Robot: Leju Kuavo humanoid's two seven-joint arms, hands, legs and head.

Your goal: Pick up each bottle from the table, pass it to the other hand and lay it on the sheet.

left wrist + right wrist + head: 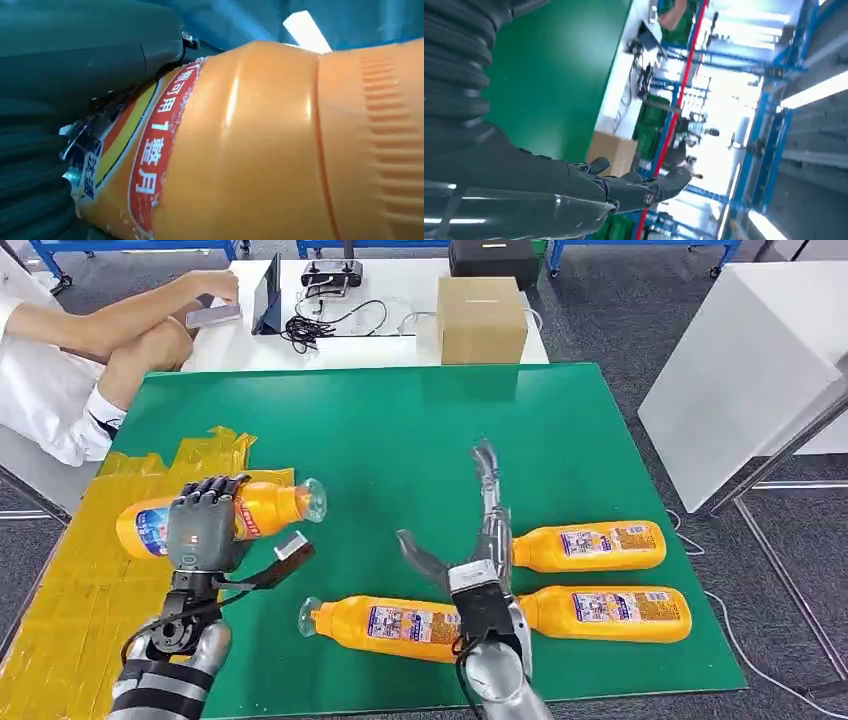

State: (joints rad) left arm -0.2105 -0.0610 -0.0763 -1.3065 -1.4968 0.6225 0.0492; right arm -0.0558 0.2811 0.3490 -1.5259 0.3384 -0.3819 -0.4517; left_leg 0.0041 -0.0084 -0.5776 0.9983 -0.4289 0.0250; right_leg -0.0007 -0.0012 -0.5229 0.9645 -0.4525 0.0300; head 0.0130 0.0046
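Note:
My left hand (pixel 205 523) grips an orange bottle (pixel 268 508) around its middle, held level above the yellow sheet (pixel 70 590), clear cap pointing right. Up close in the left wrist view the bottle (pixel 260 150) shows its red and yellow label beside my left hand's grey thumb (pixel 90 45). My right hand (pixel 478 540) is open, fingers stretched over the green mat (pixel 400 430) and empty; its fingers (pixel 644 187) are spread in the right wrist view. Three more orange bottles lie flat: one (pixel 385 626) under my right wrist, two (pixel 590 546) (pixel 605 614) to its right.
A cardboard box (pixel 481 318) and cables (pixel 330 325) sit on the white table behind the mat. A person (pixel 90 350) sits at the far left with a phone. A white board (pixel 740 370) leans at the right. The mat's far half is bare.

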